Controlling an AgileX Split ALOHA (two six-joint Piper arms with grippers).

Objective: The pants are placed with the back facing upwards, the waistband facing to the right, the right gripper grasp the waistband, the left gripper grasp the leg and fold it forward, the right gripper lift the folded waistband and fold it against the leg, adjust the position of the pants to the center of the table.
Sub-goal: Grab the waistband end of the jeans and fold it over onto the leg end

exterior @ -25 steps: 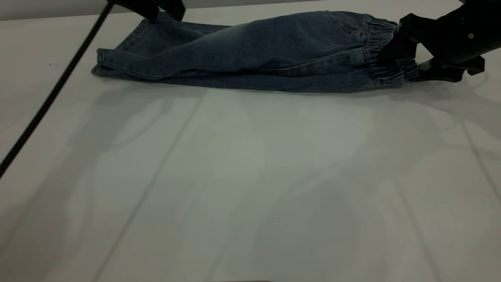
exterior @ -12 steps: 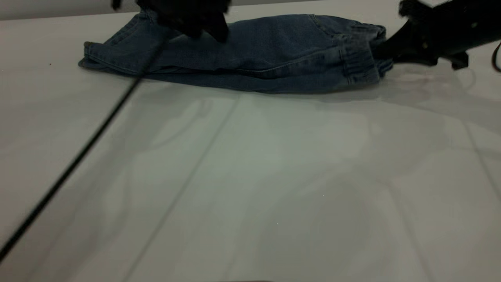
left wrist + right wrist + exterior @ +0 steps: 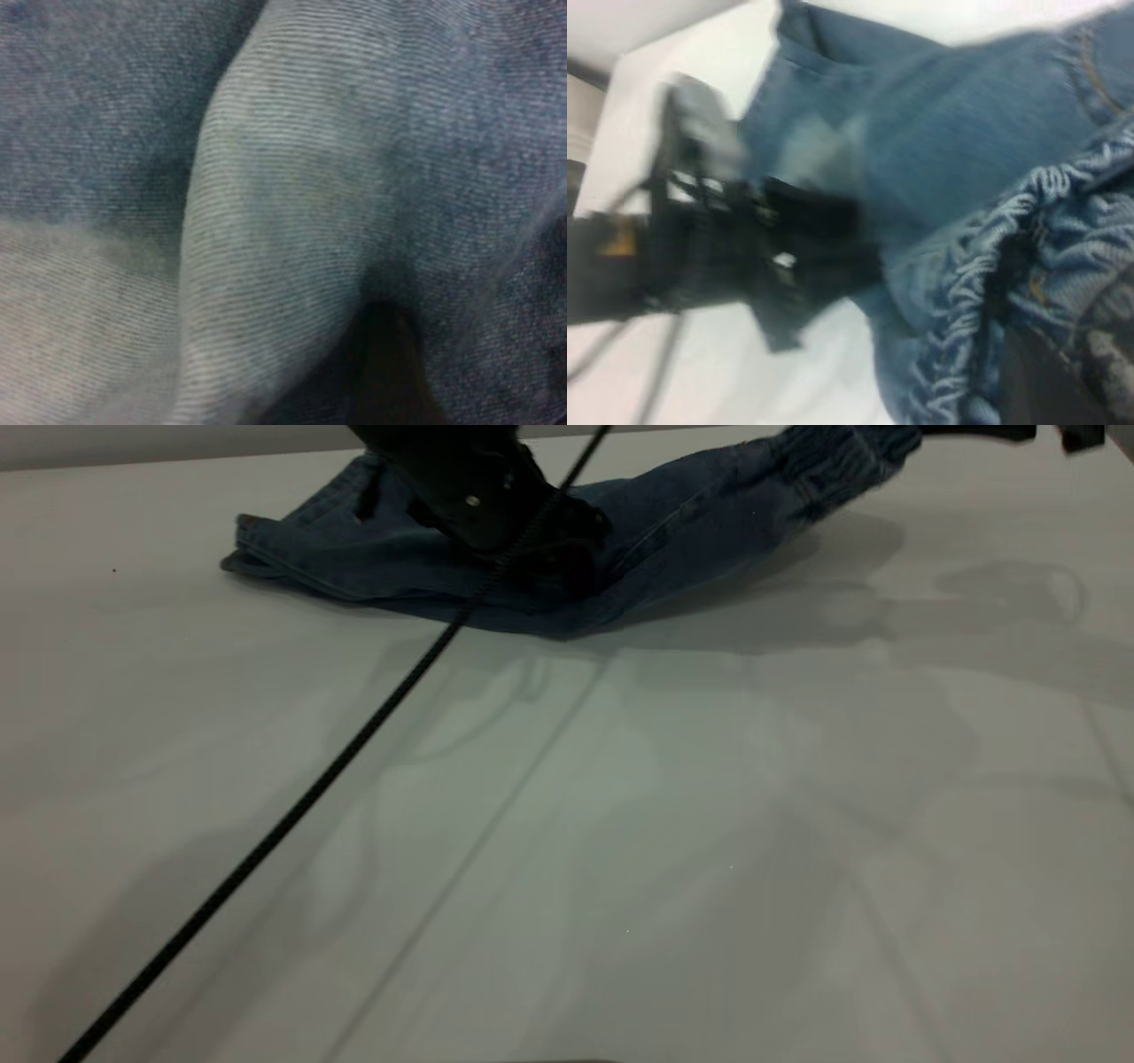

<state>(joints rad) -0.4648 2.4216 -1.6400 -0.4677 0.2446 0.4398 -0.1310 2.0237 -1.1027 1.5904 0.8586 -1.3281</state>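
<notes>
The right gripper (image 3: 974,432) holds the waistband (image 3: 842,456) raised; its fingers are shut. The left gripper (image 3: 540,558) presses the pants (image 3: 390,571) mid-length (fingers hidden). Weak pinning could drag them across the counter (image 3: 620,824).

No lettering, number, brand or label can be read in any view right now. The pants (image 3: 532,558) show only plain blue denim and stitching on the far side of the table (image 3: 620,850), and the close wrist view gives bare weave with no print. The left gripper (image 3: 549,558) and its cable (image 3: 310,797) carry no legible marking, and the bare tabletop has nothing written on it.
</notes>
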